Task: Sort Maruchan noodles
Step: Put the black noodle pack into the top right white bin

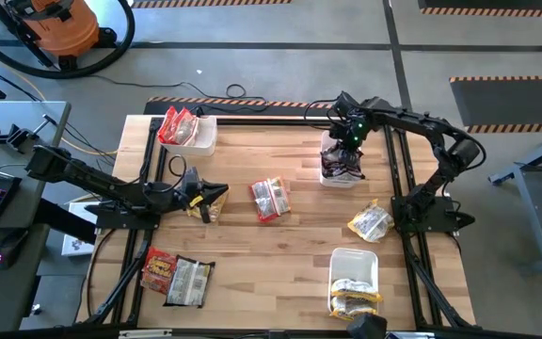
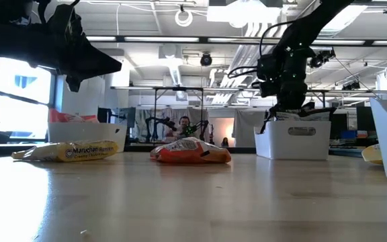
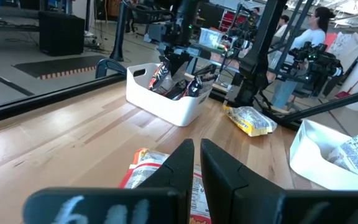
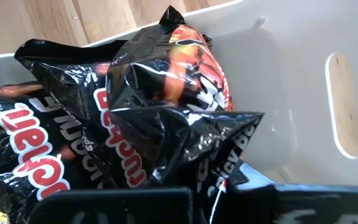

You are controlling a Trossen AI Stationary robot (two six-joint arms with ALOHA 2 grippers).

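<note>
Over the white bin (image 1: pixel 339 168) at the far right of the wooden table (image 1: pixel 290 273), the right gripper (image 1: pixel 349 135) hangs low above a heap of black Maruchan packets (image 4: pixel 135 118); its wrist view is filled by the crinkled black plastic with red lettering and the bin's white wall, and one packet stands crumpled right at the dark fingers, but whether they pinch it cannot be told. In the low view the same gripper (image 2: pixel 289 101) sits just above the bin's rim. The left gripper (image 1: pixel 216 191) reaches in from the table's left side, its fingers (image 3: pixel 225 171) closed together with only a thin slit between them and nothing held, hovering near a red-orange packet (image 1: pixel 270 199) lying at the table's centre, which shows just past the fingertips in the left wrist view. A yellow packet (image 1: pixel 202 207) lies on the table right beside that gripper. Another yellow-white packet (image 1: pixel 370 223) rests loose near the right edge, between the black packets' bin and a second white bin (image 1: pixel 355 281) at the near right that holds yellow packets. A third white bin (image 1: pixel 191 132) at the far left holds red packets, and two more packets, one red-orange (image 1: pixel 159 271) and one pale (image 1: pixel 191 281), lie touching at the near left corner.
</note>
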